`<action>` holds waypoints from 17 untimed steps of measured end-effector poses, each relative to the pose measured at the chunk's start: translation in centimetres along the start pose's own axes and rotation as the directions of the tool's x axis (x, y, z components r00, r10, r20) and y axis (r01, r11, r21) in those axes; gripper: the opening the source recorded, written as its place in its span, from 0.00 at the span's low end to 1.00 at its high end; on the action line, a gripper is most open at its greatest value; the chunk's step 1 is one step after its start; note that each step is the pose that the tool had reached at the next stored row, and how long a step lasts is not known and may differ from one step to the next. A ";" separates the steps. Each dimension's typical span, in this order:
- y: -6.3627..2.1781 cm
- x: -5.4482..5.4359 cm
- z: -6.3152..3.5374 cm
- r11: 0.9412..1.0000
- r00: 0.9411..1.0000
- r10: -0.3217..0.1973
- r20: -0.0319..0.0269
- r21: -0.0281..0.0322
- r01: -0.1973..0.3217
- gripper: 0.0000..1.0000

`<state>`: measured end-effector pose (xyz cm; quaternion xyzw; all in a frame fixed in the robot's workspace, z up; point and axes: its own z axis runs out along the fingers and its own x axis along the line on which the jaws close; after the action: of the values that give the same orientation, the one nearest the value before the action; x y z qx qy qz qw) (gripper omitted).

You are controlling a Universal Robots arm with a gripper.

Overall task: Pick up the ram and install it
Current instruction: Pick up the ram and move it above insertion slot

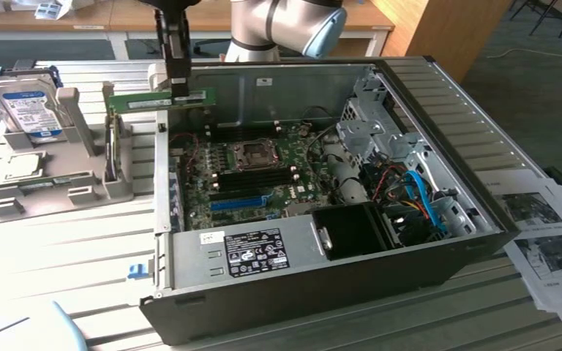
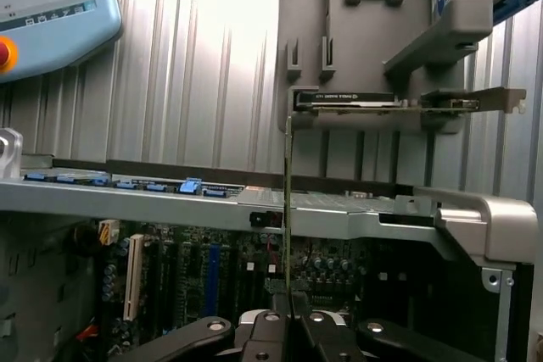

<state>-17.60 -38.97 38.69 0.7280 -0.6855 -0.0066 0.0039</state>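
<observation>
One open computer case [image 1: 301,292] lay on its side on the slatted bench [image 1: 66,241], motherboard [image 1: 252,175] facing up. Over the case's rim at the exterior view's left, the ram [image 1: 140,102] hung in the air, long axis level, clear of the board. The hand [image 1: 178,93] was pinched nearly shut on it, gripping both flat faces a little off its middle. Light, stiff and thin, that stick, but brittle, I'd judge, with chips and contacts to spare: best held by the bare upper edge, near mid-length, so it won't twist.
</observation>
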 end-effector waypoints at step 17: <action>-5.14 0.3 -0.06 1.000 1.000 0.000 0.000 0.000 0.000 0.11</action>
<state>-12.45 -38.98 38.67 0.7279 -0.6857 -0.0067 0.0039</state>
